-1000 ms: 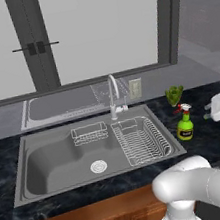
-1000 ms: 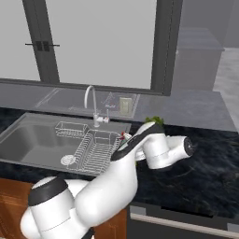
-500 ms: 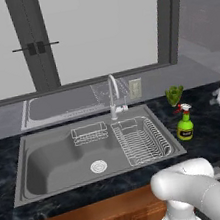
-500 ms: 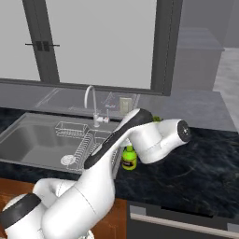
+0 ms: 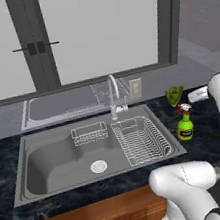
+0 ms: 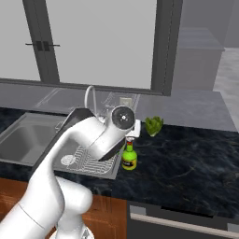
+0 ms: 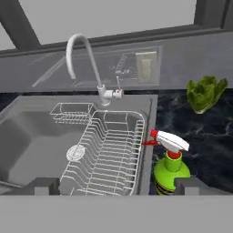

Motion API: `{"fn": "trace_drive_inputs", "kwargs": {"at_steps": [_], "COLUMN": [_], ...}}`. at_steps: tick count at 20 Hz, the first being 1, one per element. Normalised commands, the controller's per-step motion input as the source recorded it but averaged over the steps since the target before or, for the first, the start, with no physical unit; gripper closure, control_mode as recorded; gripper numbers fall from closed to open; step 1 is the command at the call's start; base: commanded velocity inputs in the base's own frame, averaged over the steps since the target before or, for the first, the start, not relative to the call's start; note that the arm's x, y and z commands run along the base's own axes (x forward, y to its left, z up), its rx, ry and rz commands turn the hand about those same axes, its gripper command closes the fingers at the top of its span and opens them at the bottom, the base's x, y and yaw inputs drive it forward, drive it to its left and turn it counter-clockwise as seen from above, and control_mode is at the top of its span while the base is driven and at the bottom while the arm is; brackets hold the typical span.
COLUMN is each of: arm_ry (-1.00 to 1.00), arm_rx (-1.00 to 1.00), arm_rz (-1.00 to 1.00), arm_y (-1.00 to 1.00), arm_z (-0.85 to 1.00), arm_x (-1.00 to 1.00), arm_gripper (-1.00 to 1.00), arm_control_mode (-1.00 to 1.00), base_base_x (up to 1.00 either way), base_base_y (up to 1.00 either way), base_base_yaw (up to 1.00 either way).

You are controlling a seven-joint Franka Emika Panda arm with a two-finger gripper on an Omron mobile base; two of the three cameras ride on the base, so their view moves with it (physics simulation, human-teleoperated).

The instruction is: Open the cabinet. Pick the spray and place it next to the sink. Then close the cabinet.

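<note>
Spray [image 7: 170, 169] stands upright on the dark counter, lower right of the hand view, just beside the sink [image 7: 27, 150] rim. Gripper [image 7: 117, 185] fingers spread wide, nothing held (placing looks done). Remaining step: closing the cabinet; next move calls for swinging toward its door.

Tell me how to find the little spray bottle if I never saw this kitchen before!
Find the big steel sink under the window, with its wire dish rack on the right. Just past the sink's right edge, on the dark counter, stands the spray. It's a green bottle with a red-and-white trigger top, unlike the leafy green vegetable behind it.
</note>
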Motion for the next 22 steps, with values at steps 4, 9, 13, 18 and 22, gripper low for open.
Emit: {"fn": "trace_drive_inputs", "kwargs": {"at_steps": [4, 9, 13, 18, 22], "arm_ry": [0.33, 0.51, 0.40, 0.05, 0.00], "arm_rx": [0.04, 0.00, 0.00, 0.00, 0.00], "arm_rz": [-0.55, -0.40, -0.31, -0.04, 0.12], "arm_y": [0.63, 0.19, 0.08, -0.01, 0.00], "arm_z": [0.23, 0.19, 0.13, 0.03, 0.00], "arm_x": [-0.01, 0.00, -0.04, -0.38, -0.18], "arm_gripper": [-1.00, -1.00, -1.00, -1.00, -1.00], "arm_control_mode": [-1.00, -1.00, -1.00, -1.00, -1.00], "base_base_x": [0.00, 0.00, 0.00, 0.00, 0.00], "base_base_y": [0.00, 0.00, 0.00, 0.00, 0.00], "base_base_yaw": [0.00, 0.00, 0.00, 0.00, 0.00]}}
